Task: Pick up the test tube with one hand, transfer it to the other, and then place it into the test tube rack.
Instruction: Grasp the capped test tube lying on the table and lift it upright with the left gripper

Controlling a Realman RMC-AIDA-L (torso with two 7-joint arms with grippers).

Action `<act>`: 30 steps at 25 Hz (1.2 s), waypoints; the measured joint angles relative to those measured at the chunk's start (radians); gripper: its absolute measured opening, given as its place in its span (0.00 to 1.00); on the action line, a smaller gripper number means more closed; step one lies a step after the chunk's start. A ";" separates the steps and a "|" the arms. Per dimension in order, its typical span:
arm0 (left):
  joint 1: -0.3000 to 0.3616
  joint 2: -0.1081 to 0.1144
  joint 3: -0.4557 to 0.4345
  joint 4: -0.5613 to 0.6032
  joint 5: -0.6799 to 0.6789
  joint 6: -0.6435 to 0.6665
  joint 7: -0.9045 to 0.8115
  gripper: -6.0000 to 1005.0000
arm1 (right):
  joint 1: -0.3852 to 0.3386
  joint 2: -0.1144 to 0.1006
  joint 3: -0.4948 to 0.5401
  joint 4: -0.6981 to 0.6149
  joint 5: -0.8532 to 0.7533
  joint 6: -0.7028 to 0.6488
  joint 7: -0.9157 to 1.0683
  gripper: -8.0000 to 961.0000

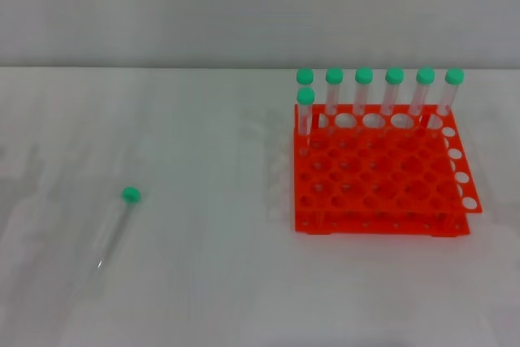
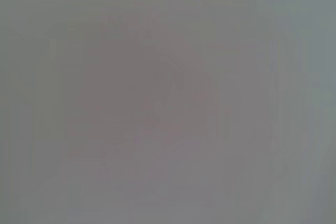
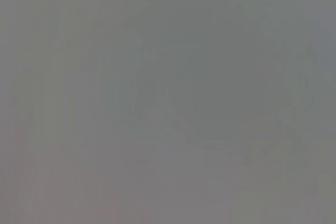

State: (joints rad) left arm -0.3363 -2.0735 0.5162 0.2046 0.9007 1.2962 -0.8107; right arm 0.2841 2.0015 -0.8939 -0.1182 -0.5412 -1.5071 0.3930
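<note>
The test tube (image 1: 115, 229) lies flat on the white table at the left in the head view, its green cap (image 1: 131, 195) toward the back and its tapered tip toward the front. The orange-red test tube rack (image 1: 382, 193) stands at the right. Several green-capped tubes (image 1: 363, 91) stand upright in its back row, and one more (image 1: 305, 111) stands in the second row at its left corner. Neither gripper shows in any view. Both wrist views show only a plain grey blur.
The white table (image 1: 211, 282) runs back to a pale wall (image 1: 244, 6). Open table lies between the lying tube and the rack, about 200 pixels wide in the head view.
</note>
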 joint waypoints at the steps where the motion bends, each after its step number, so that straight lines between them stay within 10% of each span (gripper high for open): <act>1: 0.000 0.001 0.000 0.003 0.001 -0.006 -0.009 0.58 | -0.003 -0.001 0.001 -0.014 -0.003 0.007 0.000 0.86; 9: -0.007 0.010 -0.001 0.051 0.067 -0.069 -0.155 0.72 | -0.018 -0.011 0.016 -0.063 0.007 0.012 -0.008 0.65; 15: 0.015 0.025 0.000 0.276 0.338 -0.119 -0.576 0.89 | -0.023 -0.014 0.024 -0.111 0.007 0.014 -0.018 0.66; 30: -0.077 0.110 0.070 0.850 1.115 -0.045 -1.659 0.89 | -0.010 -0.017 0.038 -0.172 0.009 0.031 -0.133 0.66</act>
State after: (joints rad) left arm -0.4134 -1.9633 0.5865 1.0549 2.0153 1.2508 -2.4699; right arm 0.2738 1.9848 -0.8559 -0.2899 -0.5322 -1.4759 0.2598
